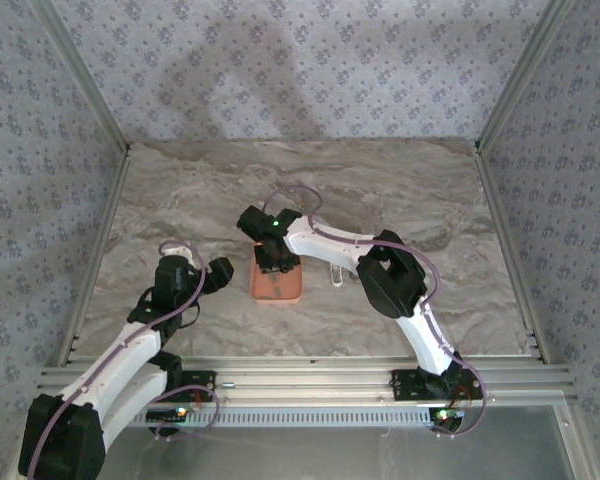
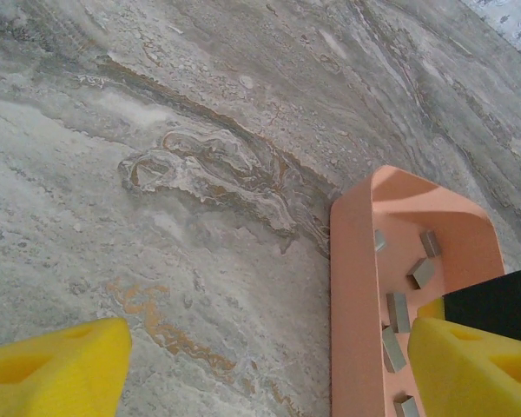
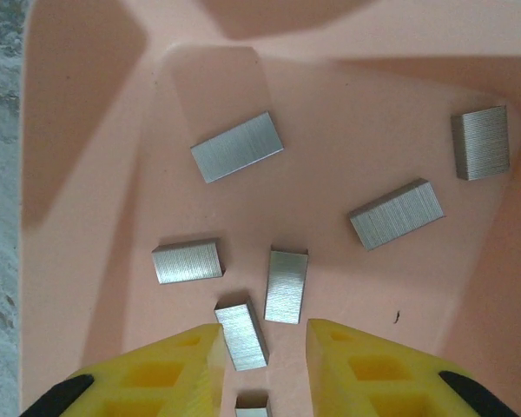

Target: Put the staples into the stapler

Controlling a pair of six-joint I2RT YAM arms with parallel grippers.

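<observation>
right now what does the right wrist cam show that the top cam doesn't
Right wrist view: separate grey staples loose on the tray floor, one lying between the open yellow fingers of the right gripper. Top view: the left gripper off to the tray's left, and the marble table. Shared: the salmon tray under the right gripper.

I have two arms, the left arm (image 1: 120,358) and the right arm (image 1: 430,335), each built of smooth white links joined by bulky black joint housings. Thin, translucent pinkish cables (image 1: 292,190) loop loosely outside the links from joint to joint. A small green light (image 1: 275,222) glows on the right arm's black wrist block, and others glow low by my black bases (image 1: 423,383). My left tool (image 2: 260,369) and right tool (image 3: 265,365) both end in bright yellow fingers (image 3: 369,373). These are blunt wedges with moulded hollow pockets, backed in black.
</observation>
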